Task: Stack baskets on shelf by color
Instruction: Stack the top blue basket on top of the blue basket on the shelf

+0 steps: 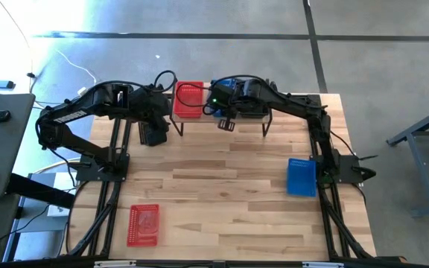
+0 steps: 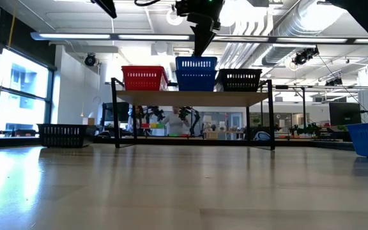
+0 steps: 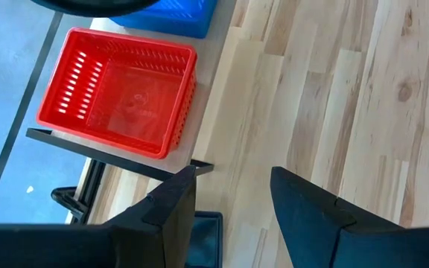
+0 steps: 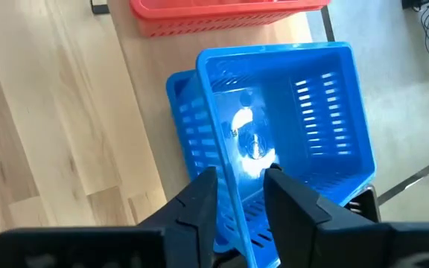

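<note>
The low shelf (image 2: 193, 98), a pale wooden plank on thin black metal legs, stands at twelve o'clock on the wooden tabletop (image 1: 222, 193) in the high view; in the low view it carries three perforated plastic baskets in a row, a red basket (image 2: 144, 78) at nine o'clock of the plank, a blue basket (image 2: 196, 73) in the middle and a black basket (image 2: 239, 80) at three o'clock; in the right wrist view the blue basket sits skewed inside a second blue basket (image 4: 192, 126) beneath it.

The right gripper (image 4: 238, 195) hangs over the blue stack; its two dark fingers straddle the near wall of the upper blue basket, one inside and one outside, with the jaws slightly parted; whether they still pinch the wall cannot be told.

The left gripper (image 3: 231, 195) hovers just off the nine o'clock end of the shelf, near the red basket, jaws partly open and holding nothing.

On the tabletop lie a loose blue basket (image 1: 301, 176) at three o'clock beside the right arm's base, a loose red basket (image 1: 143, 224) at seven o'clock, and a dark basket (image 2: 63, 135) at the far nine o'clock edge in the low view.
</note>
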Robot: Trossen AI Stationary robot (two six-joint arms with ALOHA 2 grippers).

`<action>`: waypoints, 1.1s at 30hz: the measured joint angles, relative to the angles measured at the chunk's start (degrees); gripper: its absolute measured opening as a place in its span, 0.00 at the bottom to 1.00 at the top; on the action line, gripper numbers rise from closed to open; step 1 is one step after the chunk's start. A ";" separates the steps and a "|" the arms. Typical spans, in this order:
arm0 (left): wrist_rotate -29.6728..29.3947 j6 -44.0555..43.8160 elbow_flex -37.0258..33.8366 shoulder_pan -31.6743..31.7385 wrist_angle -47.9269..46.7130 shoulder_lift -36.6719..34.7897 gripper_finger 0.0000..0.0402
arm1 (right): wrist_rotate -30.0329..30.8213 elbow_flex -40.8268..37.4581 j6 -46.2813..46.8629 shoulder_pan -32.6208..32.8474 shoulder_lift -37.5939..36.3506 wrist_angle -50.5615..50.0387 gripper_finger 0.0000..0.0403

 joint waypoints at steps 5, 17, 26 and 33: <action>0.02 -0.21 0.00 0.00 -2.05 0.00 0.41 | -0.08 0.02 1.33 -0.14 -0.72 0.12 0.24; -0.07 -1.07 0.00 -0.01 -2.84 -0.01 0.41 | -10.09 3.66 7.62 -2.88 -1.47 1.32 0.24; -0.29 -0.90 0.00 -0.01 -2.87 -0.02 0.41 | -13.21 2.77 11.60 -5.73 -0.79 -2.43 0.24; -0.80 -0.52 0.00 -0.01 -2.86 -0.02 0.41 | -13.02 2.78 11.58 -5.62 1.01 -4.23 0.24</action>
